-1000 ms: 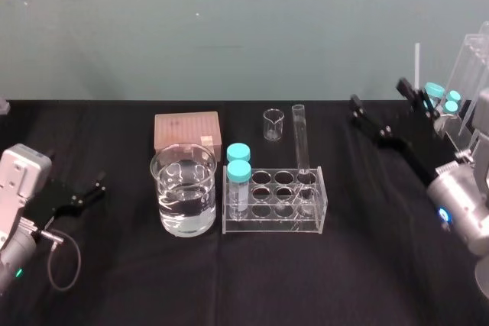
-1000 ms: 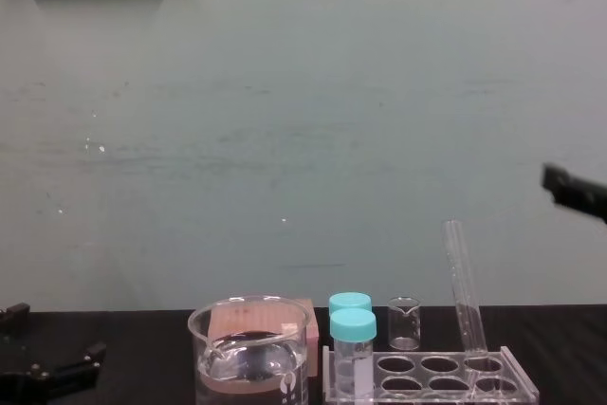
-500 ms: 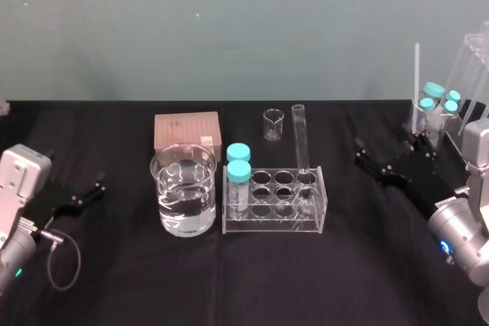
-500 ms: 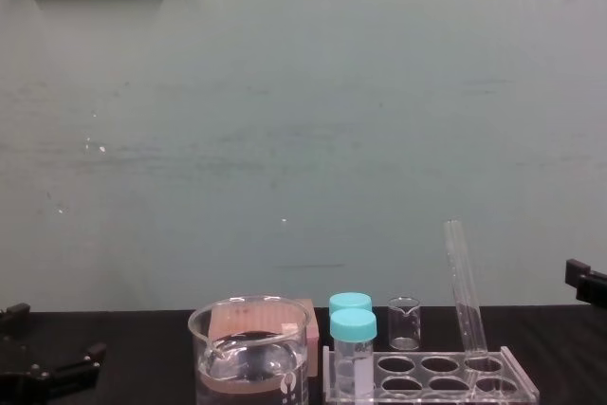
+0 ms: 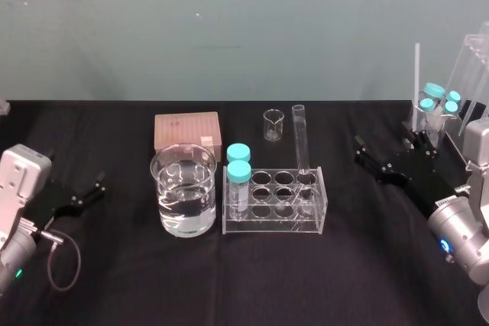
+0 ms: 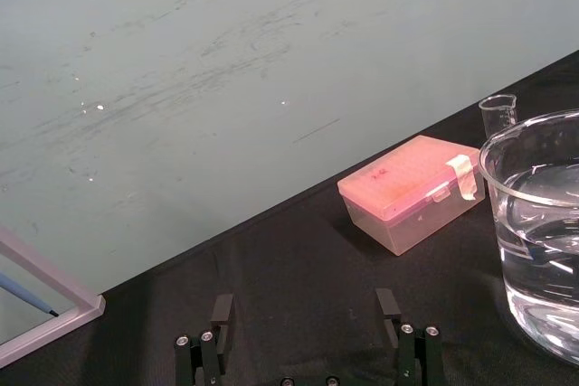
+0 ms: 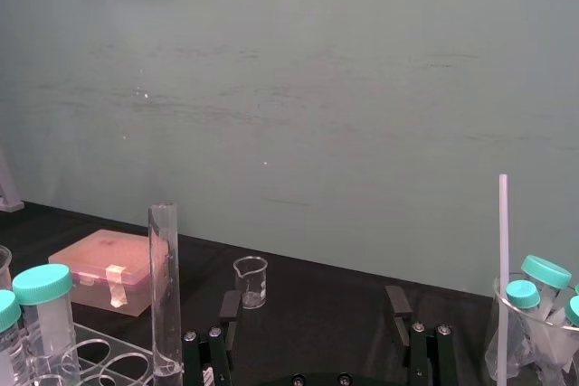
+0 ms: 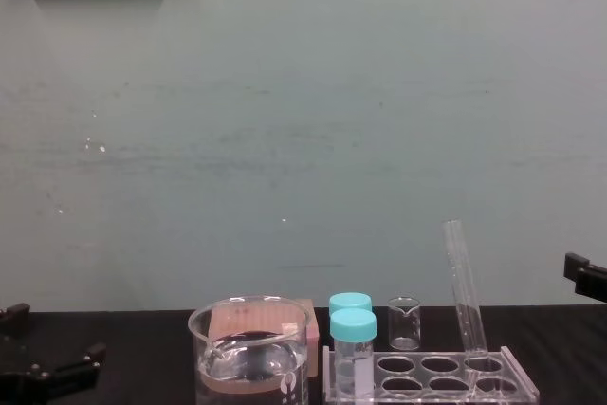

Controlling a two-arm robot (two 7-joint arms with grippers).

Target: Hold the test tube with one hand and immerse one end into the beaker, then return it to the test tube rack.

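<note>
Spread wide, with nothing gripped, at the right gripper; hovers low near the desk's right edge, well apart from the test tube rack. Toward the desk's middle, in the rack's back right hole: the test tube, leaning a little, open end up, touched by no finger. At the rack's left end, two teal-capped vials. Just beside the rack on its left: the beaker, part full of clear liquid. By the desk's left edge: the left gripper, likewise open and empty, parked.
</note>
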